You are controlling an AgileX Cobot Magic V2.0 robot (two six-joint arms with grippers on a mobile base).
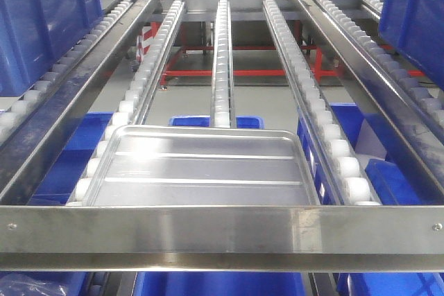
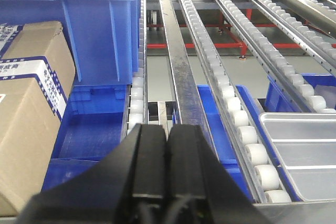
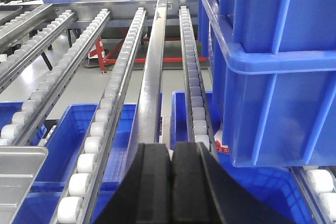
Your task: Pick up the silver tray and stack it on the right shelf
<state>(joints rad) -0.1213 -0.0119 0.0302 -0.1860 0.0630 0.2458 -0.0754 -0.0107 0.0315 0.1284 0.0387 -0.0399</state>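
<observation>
A silver tray [image 1: 201,168] lies flat on the white roller rails of the middle lane, just behind the front steel crossbar [image 1: 222,235]. Its left part shows at the right edge of the left wrist view [image 2: 302,156], and a corner shows at the lower left of the right wrist view [image 3: 18,169]. My left gripper [image 2: 167,129] is shut and empty, left of the tray over a steel divider rail. My right gripper [image 3: 172,149] is shut and empty, right of the tray beside a steel rail. Neither gripper shows in the front view.
Blue bins [image 1: 41,19] sit on the left lane, with a cardboard box [image 2: 26,103] beside them. A large blue bin [image 3: 273,66] stands on the right lane, close to my right gripper. More blue bins [image 1: 222,283] lie on the level below the rollers.
</observation>
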